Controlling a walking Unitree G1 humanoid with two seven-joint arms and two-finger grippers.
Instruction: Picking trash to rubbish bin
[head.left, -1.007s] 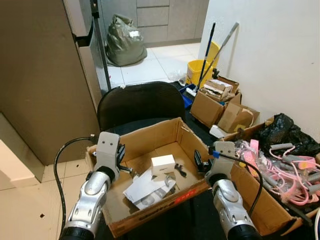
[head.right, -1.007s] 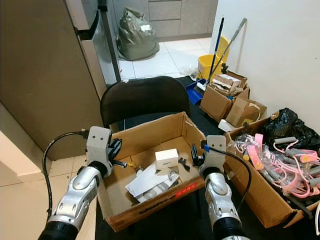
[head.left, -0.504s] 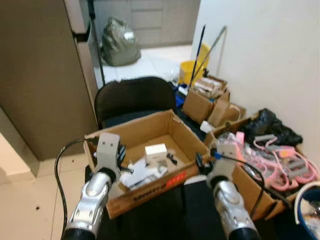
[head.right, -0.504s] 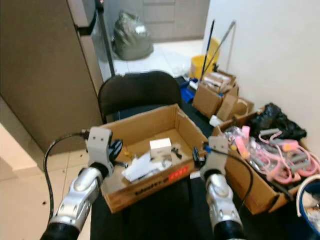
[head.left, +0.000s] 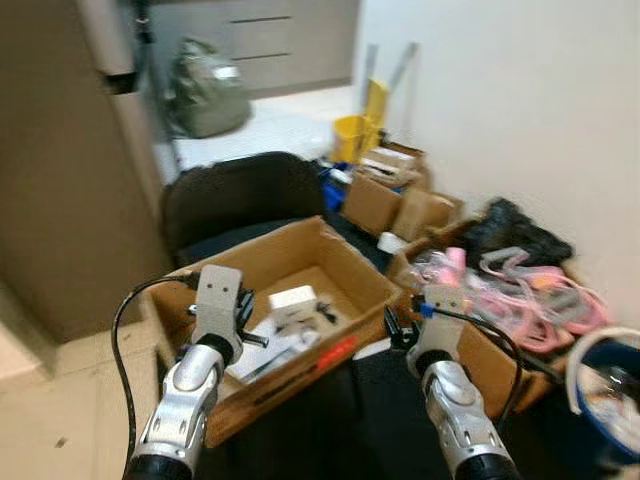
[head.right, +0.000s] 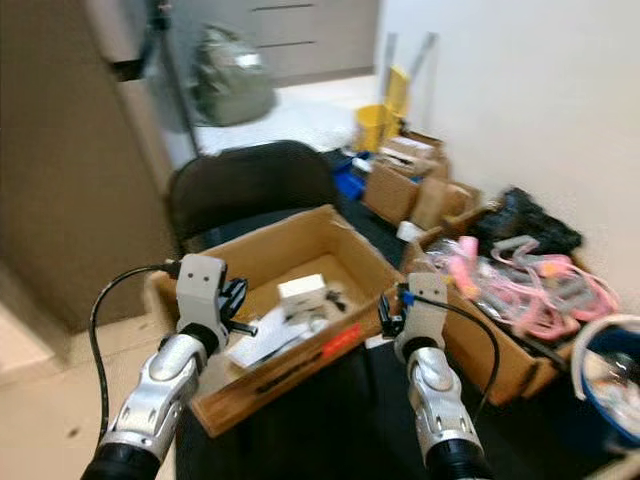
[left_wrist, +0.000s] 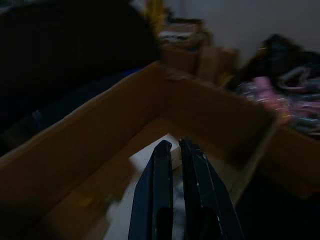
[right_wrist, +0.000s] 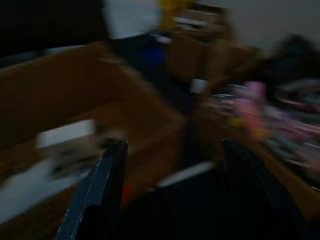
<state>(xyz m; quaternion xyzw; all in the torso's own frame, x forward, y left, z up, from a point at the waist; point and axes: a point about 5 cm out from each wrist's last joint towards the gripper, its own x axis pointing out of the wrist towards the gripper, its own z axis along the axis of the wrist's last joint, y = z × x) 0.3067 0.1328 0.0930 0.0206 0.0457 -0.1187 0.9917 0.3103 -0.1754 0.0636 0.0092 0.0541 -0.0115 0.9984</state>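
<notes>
Left gripper (left_wrist: 172, 150) narrow, fingers nearly together, above open cardboard box (head.left: 345, 262) holding small white box (head.left: 292, 298). Right gripper (right_wrist: 172, 165) spread wide beside box's right corner.

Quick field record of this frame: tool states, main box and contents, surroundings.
left tool: shut, empty, above the open cardboard box
right tool: open, empty, beside the box's right corner
box contents: small white box, white papers
behind box: black chair
right of box: second carton of pink cables, black bag
far floor: yellow mop bucket, grey-green sack
image quality: blurred
</notes>
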